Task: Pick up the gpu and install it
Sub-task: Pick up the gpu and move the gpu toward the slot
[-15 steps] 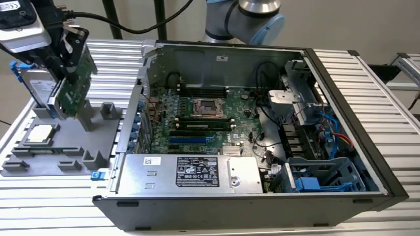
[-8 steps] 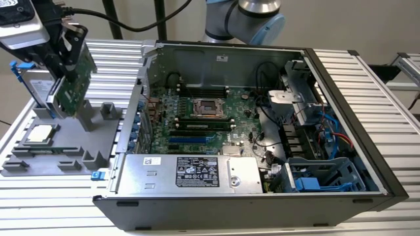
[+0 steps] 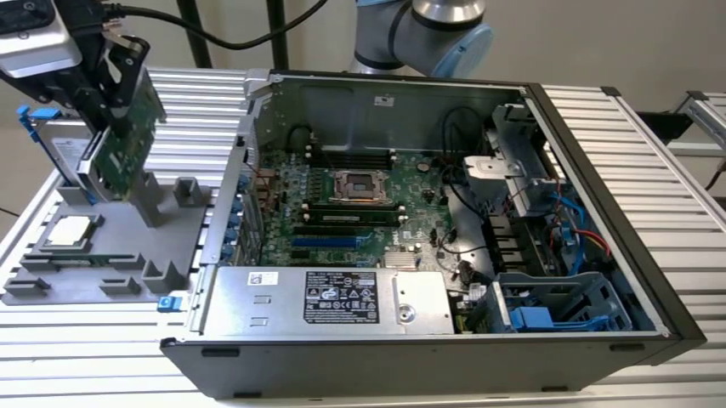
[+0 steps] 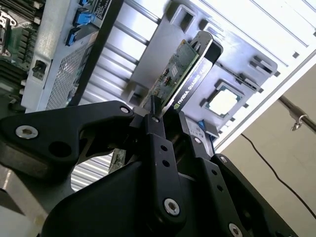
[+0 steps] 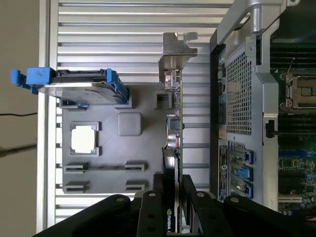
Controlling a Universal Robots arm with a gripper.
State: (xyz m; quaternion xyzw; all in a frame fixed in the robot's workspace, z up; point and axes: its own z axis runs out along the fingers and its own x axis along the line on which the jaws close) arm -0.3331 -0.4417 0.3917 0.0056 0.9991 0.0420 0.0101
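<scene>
The gpu (image 3: 122,144) is a green card held on edge over the grey parts holder (image 3: 102,276) at the exterior view's left. My gripper (image 3: 111,102) is shut on its upper part. In the first wrist view the gpu (image 5: 174,128) is seen edge-on, its silver bracket (image 5: 176,49) at the far end from my gripper (image 5: 173,200), whose black fingers (image 5: 152,207) clamp both faces. In the second wrist view my gripper (image 4: 173,126) pinches the gpu (image 4: 185,69) the same way. I cannot tell whether the card's lower edge still rests in the holder.
The open computer case (image 3: 590,153) lies at the exterior view's right, with the motherboard (image 3: 340,212), blue slots (image 3: 329,241) and power supply (image 3: 329,297) inside. On the holder stand a hard drive with blue clips (image 3: 63,144) and a square silver chip (image 3: 70,229). All rests on a slatted metal table (image 3: 635,119).
</scene>
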